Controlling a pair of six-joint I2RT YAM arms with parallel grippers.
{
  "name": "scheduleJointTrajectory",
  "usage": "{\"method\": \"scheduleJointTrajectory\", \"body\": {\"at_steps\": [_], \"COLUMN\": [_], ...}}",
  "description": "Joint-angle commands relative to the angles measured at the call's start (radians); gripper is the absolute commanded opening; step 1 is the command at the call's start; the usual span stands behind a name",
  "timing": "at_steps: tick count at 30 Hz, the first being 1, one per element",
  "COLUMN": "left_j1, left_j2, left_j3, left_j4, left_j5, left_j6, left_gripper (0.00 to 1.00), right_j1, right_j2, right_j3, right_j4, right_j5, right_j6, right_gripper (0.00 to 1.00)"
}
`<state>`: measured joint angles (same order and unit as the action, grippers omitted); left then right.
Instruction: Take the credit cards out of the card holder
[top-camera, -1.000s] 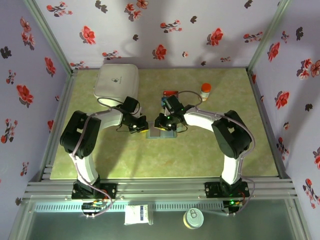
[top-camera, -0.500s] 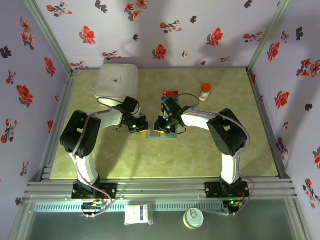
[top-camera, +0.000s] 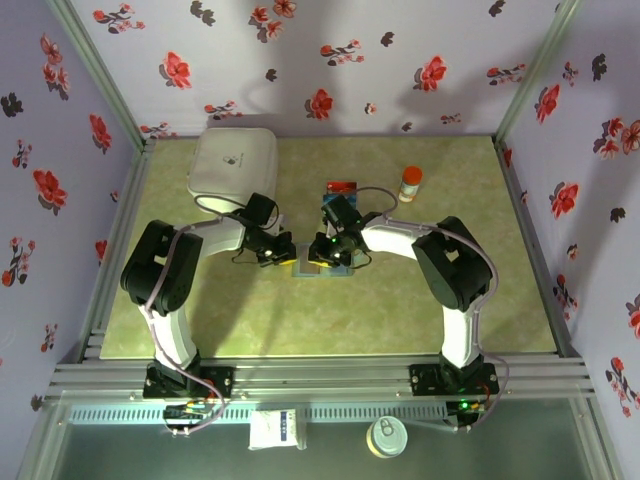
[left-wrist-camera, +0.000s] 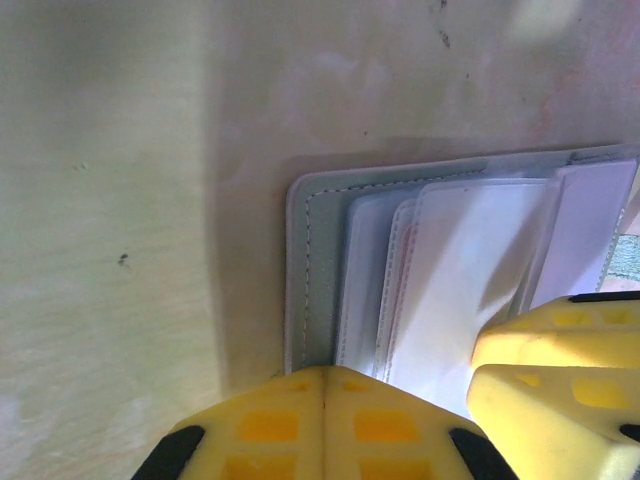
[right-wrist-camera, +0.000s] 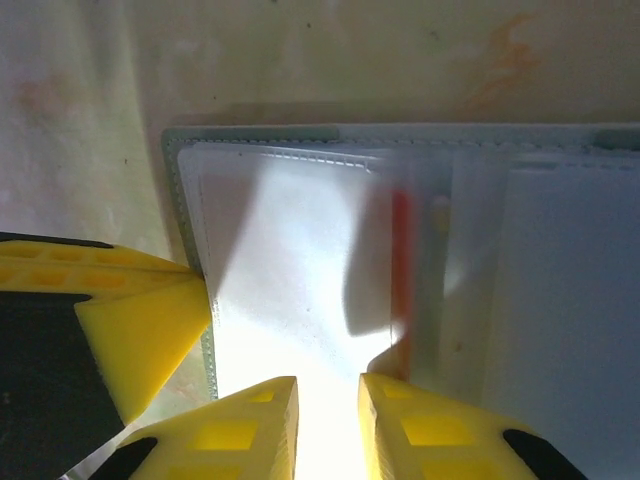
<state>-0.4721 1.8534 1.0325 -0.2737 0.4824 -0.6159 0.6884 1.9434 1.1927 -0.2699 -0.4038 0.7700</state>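
Card holder (left-wrist-camera: 318, 270) lies open on yellow-green table (top-camera: 420, 300) between floral walls (top-camera: 400, 60).

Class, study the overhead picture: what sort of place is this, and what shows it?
Probably a robot test cell: a left arm and a right arm bolted to a metal rail, with flower-papered walls boxing in a green table.

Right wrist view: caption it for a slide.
Right gripper, slightly open, over the card holder; red card behind clear sleeves.
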Motion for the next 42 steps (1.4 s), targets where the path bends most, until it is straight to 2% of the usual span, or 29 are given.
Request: {"method": "scheduleJointTrajectory", "body": {"at_steps": [1,12,26,34,42], "left_j1": [0.007,0.010,0.013,-0.008,-0.051], "left_j2": [0.039,0.041,-0.037,-0.076,-0.009], "left_j3": [0.000,0.008,0.029,0.073,0.095], "left_j4": [-0.068,-0.083,-0.109,-0.099,0.022], "left_j5": [-0.024,-0.034,-0.055,-0.013,0.071], "left_j6": [0.034,0.040,0.020,-0.035,-0.135], "left_gripper": [0.00,0.00,0.00,0.00,0.15], "right_j1": [0.008,0.003,-0.062,-0.096,-0.113], "right_j2": [-0.012,-0.021,-0.044,-0.045,-0.034], "right_j3": [0.019,0.026,-0.070,-0.115,-0.148], "right_j4": [-0.097,-0.136,-0.020,0.033,0.078], "right_j5": [0.084,0.102,-0.023,-0.064,-0.091], "right_j6": [-0.038,-0.069,-0.101,-0.110,-0.112], "right_gripper": [0.26,0.25,0.18,0.15,0.13]}}
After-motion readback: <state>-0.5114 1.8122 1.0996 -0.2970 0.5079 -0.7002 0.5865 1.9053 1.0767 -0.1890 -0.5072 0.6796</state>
